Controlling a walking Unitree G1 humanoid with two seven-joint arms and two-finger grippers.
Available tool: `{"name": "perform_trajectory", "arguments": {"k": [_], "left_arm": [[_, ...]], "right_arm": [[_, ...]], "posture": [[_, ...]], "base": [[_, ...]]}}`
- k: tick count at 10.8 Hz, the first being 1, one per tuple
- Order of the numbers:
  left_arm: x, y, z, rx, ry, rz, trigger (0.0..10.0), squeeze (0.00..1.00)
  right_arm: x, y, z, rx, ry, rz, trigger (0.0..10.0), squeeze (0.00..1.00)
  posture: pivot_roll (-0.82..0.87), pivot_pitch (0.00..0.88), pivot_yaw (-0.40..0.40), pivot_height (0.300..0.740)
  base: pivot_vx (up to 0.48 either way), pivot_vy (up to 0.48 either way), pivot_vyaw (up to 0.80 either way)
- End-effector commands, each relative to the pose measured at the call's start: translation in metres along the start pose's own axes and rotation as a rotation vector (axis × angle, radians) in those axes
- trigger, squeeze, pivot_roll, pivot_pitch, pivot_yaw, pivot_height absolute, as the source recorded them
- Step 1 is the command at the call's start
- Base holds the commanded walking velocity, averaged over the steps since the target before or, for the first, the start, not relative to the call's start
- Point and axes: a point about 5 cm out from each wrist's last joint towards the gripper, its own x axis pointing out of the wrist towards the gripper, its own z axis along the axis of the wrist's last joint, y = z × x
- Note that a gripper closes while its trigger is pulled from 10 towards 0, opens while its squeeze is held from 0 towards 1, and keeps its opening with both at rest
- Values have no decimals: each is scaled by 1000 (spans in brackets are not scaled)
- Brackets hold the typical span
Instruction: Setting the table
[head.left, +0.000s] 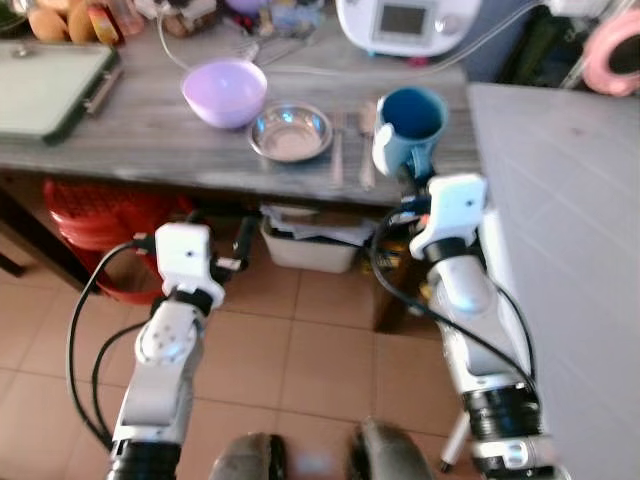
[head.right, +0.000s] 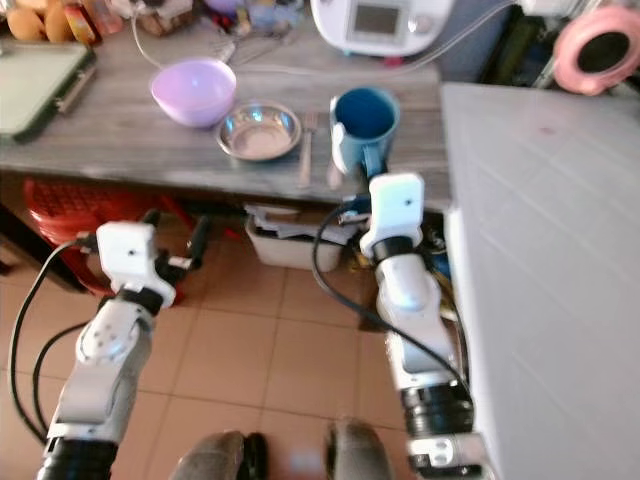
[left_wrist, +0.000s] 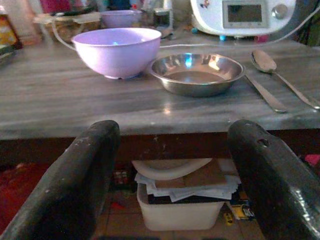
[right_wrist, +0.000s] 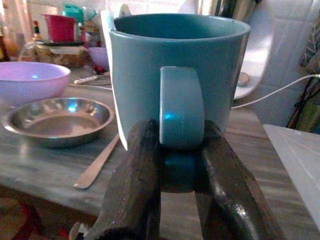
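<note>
A blue mug (head.left: 410, 122) is held in the air over the front right of the grey wooden table (head.left: 140, 130). My right gripper (right_wrist: 177, 172) is shut on the mug's handle (right_wrist: 181, 105), one finger on each side. A steel bowl (head.left: 290, 132) sits left of the mug, with a purple bowl (head.left: 224, 92) farther left. Between the steel bowl and the mug lie a spoon (left_wrist: 265, 62) and a second flat utensil (left_wrist: 265, 92). My left gripper (head.left: 220, 230) is open and holds nothing. It hangs in front of the table's front edge, in line with the two bowls.
A white appliance (head.left: 400, 25) and clutter stand at the table's back, a green board (head.left: 50, 90) at its left. Under the table sit a red basket (head.left: 100, 220) and a white bin (head.left: 310, 248). A pale counter (head.left: 570, 250) rises close on my right.
</note>
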Motion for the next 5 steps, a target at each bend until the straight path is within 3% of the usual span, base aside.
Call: {"name": "perform_trajectory", "arguments": {"k": [1, 5], "left_arm": [[1, -6, 2, 1, -7, -15, 10000, 0], [2, -9, 4, -20, -16, -26, 10000, 0]], "right_arm": [[0, -7, 7, -8, -24, -17, 10000, 0], [7, -8, 14, -29, -54, -18, 10000, 0]], "posture": [[-68, 169, 12, 740], [-59, 176, 11, 740]], "base": [[480, 0, 0], [480, 0, 0]]}}
